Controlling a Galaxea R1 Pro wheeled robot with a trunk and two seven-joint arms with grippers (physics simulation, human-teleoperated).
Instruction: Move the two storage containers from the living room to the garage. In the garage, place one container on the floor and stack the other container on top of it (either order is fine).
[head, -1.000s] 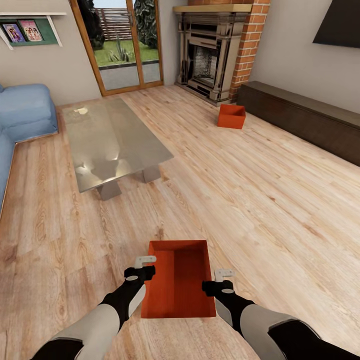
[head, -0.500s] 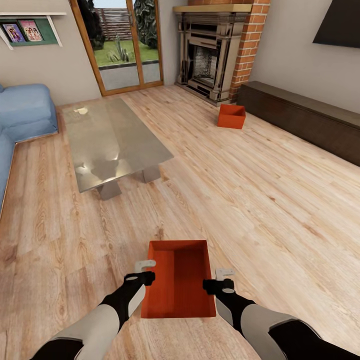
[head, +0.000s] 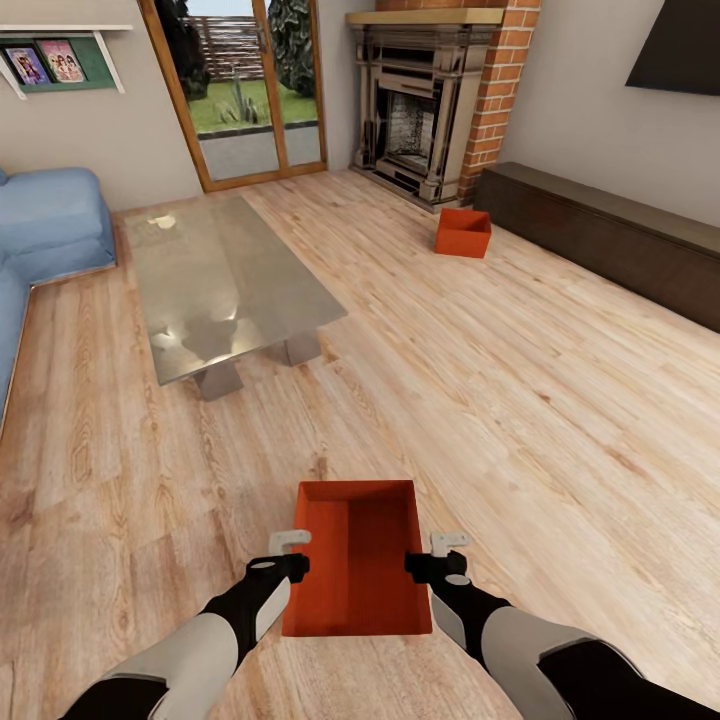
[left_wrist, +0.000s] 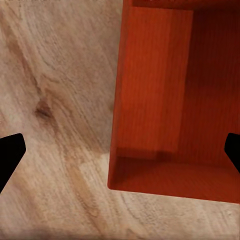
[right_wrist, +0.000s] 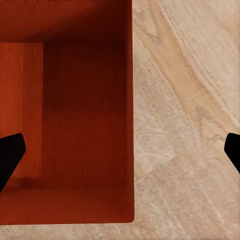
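I am in the living room, on its light wood planks (head: 520, 400). One orange-red storage container (head: 355, 565) sits right in front of me, lidless and empty. My left gripper (head: 289, 566) is open over its left wall, and in the left wrist view the gripper (left_wrist: 120, 152) has that wall of the container (left_wrist: 165, 100) between its spread fingertips (left_wrist: 10, 155). My right gripper (head: 426, 566) is open over the right wall, which the right wrist view shows between the gripper (right_wrist: 121, 154) and its fingertips around the container (right_wrist: 75, 110). The second storage container (head: 463, 232) stands by the fireplace. The garage and its floor are out of view.
A glass coffee table (head: 225, 285) stands ahead on the left, with a blue sofa (head: 45, 225) beyond it. A brick fireplace (head: 430, 110) and a long dark low cabinet (head: 610, 235) line the far right. Glass doors (head: 245, 90) are at the back.
The left gripper has slid back along the container's left wall, closer to me. The right gripper has barely shifted. The container and the camera have not moved.
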